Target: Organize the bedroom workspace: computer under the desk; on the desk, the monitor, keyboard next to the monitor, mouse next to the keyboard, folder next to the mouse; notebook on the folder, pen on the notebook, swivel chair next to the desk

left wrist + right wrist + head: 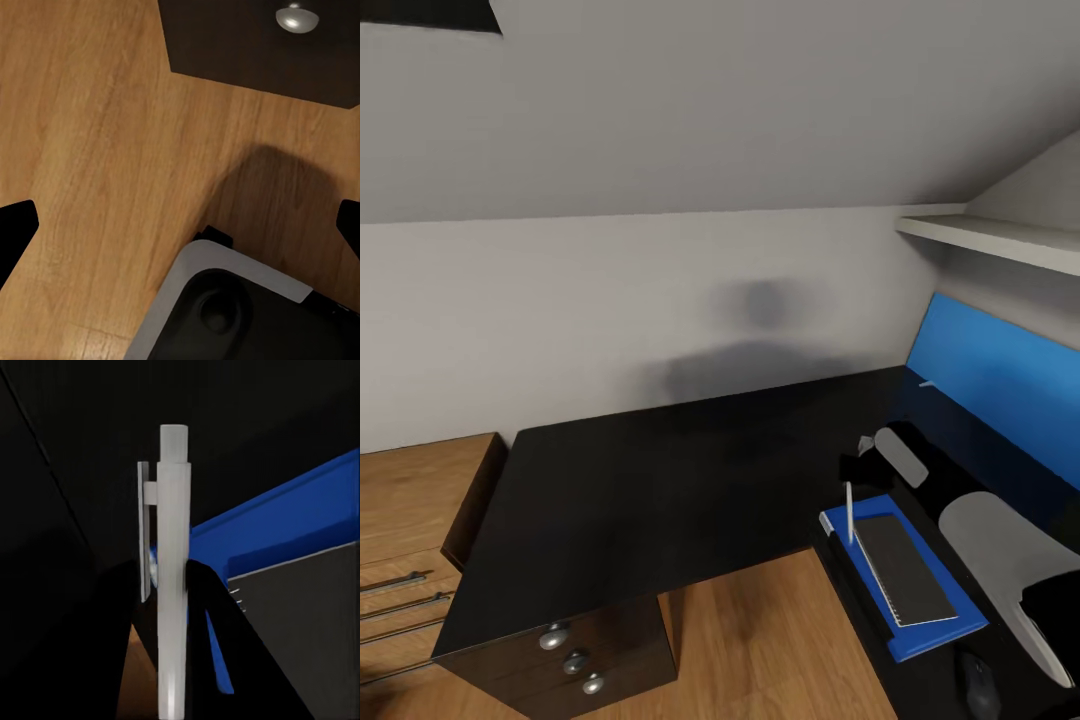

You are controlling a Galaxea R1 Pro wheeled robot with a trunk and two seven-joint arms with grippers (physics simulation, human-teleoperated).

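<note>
From the head camera, your notebook (905, 570) already lies on the folder (920, 628) on the bench (660, 480), mouse (978, 685) just beside. Left wrist: pincer (180, 225) spread wide above floor. Right wrist: pincer (169, 585) clamps the pen (172, 570); set it on the notebook.

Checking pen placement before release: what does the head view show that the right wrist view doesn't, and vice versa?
Head view adds: the desk and its whole black top, the mouse near the folder's end, drawer knobs. Right wrist view adds: the pen's clip and the end effector fingers pinching the barrel. Both: the pen held upright above the blue folder, which carries the grey notebook.
</note>
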